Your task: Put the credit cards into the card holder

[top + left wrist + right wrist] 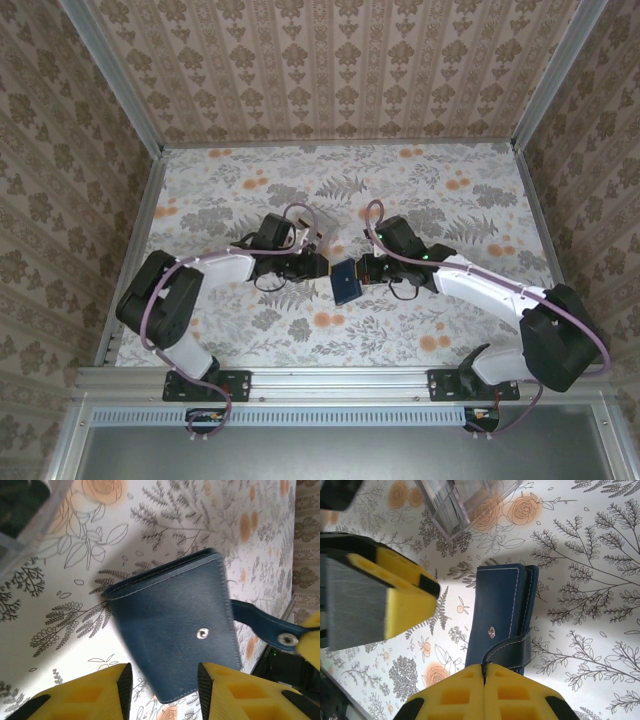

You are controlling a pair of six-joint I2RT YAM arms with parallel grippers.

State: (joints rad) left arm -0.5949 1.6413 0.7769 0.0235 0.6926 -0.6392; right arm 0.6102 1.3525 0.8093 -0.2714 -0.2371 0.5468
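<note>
Mid-table, right pincer (484, 674) clamps card holder (499, 605) by its strap (512, 650); left pincer (164, 686) gapes astride its edge.

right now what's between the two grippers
The card holder lies between the left gripper and right gripper, shown in the top view; the right one pinches its strap.

We see both arms bent inward over the floral counter (420, 330), meeting near its middle. A dark blue card holder (345, 282) sits tilted between them, with the left fingers (320, 265) just beside its upper left edge and the right fingers (366, 268) at its upper right corner. A clear box (312, 228) stands just behind the left wrist.
</note>
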